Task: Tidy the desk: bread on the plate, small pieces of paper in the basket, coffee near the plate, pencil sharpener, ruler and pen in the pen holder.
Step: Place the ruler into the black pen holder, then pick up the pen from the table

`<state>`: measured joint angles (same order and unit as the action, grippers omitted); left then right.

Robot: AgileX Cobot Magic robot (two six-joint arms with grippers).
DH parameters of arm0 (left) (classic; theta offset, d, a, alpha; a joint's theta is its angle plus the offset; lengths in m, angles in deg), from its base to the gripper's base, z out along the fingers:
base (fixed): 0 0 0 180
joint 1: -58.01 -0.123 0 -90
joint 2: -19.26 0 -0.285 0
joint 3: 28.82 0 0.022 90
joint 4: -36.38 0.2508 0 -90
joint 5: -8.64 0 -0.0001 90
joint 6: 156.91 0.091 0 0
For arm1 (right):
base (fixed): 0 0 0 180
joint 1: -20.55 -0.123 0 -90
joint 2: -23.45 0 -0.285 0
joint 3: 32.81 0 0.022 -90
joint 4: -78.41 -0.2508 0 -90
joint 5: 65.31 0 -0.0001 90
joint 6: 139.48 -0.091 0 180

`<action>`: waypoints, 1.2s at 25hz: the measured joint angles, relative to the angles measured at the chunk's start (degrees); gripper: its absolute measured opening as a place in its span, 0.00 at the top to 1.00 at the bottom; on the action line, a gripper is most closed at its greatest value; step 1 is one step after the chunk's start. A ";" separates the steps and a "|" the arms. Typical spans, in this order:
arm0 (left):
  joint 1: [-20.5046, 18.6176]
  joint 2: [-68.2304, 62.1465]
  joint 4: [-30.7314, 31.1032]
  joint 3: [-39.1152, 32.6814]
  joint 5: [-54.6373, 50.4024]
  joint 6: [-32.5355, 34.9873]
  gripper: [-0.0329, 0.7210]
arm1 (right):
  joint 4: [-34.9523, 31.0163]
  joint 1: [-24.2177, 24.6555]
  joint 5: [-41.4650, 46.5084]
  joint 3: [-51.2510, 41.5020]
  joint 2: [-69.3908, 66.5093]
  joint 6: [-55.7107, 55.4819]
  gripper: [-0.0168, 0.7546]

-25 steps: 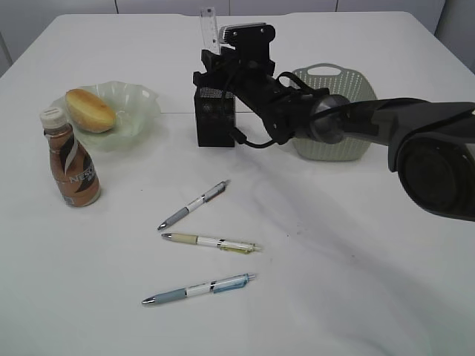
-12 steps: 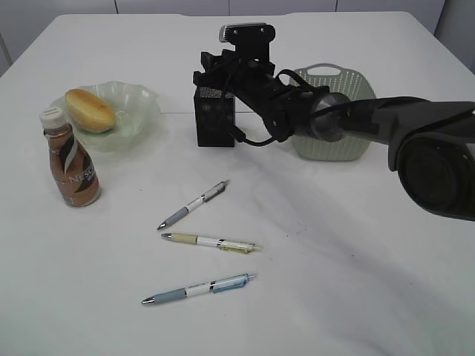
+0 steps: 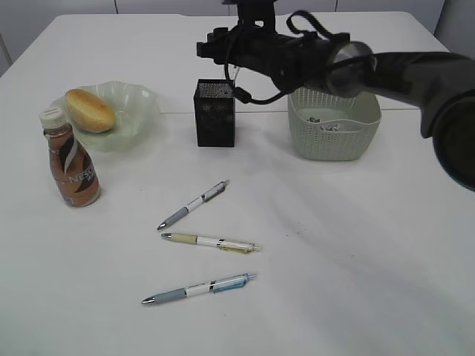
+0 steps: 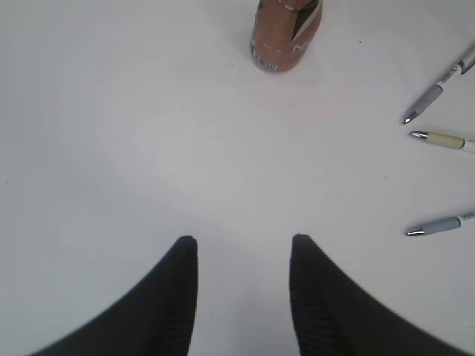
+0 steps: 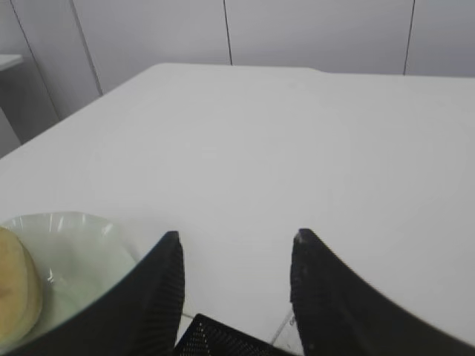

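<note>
My right gripper (image 3: pixel 210 49) is open and empty, raised above the black mesh pen holder (image 3: pixel 215 113). In the right wrist view (image 5: pixel 237 237) the holder's rim (image 5: pixel 223 337) lies just below the fingertips, with a clear strip (image 5: pixel 283 326) beside it that may be the ruler. Bread (image 3: pixel 90 110) lies on the pale green plate (image 3: pixel 137 111). The coffee bottle (image 3: pixel 70 159) stands in front of the plate. Three pens (image 3: pixel 193 205) (image 3: pixel 211 242) (image 3: pixel 199 288) lie on the table. My left gripper (image 4: pixel 241 241) is open over bare table. No pencil sharpener shows.
The pale green basket (image 3: pixel 334 137) stands right of the pen holder with small paper pieces (image 3: pixel 326 124) inside. The left wrist view shows the coffee bottle (image 4: pixel 286 37) ahead and the pen tips (image 4: pixel 438 93) at the right edge.
The right gripper held the clear ruler above the pen holder, then the ruler dropped into it. The gripper has risen and the basket now shows more.
</note>
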<state>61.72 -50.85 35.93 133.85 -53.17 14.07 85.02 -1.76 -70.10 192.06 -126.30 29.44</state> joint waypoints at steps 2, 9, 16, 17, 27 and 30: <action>0.00 0.00 0.00 0.00 0.00 0.00 0.55 | -1.24 0.00 6.42 0.00 2.43 0.00 0.53; 0.00 0.00 0.00 0.00 0.00 0.00 0.55 | -7.97 0.00 34.58 0.07 11.13 0.00 0.53; 0.00 0.00 0.13 0.00 -0.12 0.63 0.55 | -13.46 0.00 57.55 0.07 20.41 0.00 0.53; 0.00 0.00 0.13 0.00 -0.36 0.70 0.55 | -13.46 0.00 59.75 0.07 21.38 0.00 0.53; 0.00 0.00 -0.87 0.00 -8.66 4.15 0.55 | -12.33 0.00 76.04 0.21 25.65 0.00 0.53; 0.00 0.00 -3.26 0.00 -9.04 6.74 0.55 | -13.82 0.00 76.14 0.21 25.78 0.00 0.55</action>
<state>61.72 -50.85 32.67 133.85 -62.20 20.81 71.19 -1.76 6.03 192.27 -100.52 29.44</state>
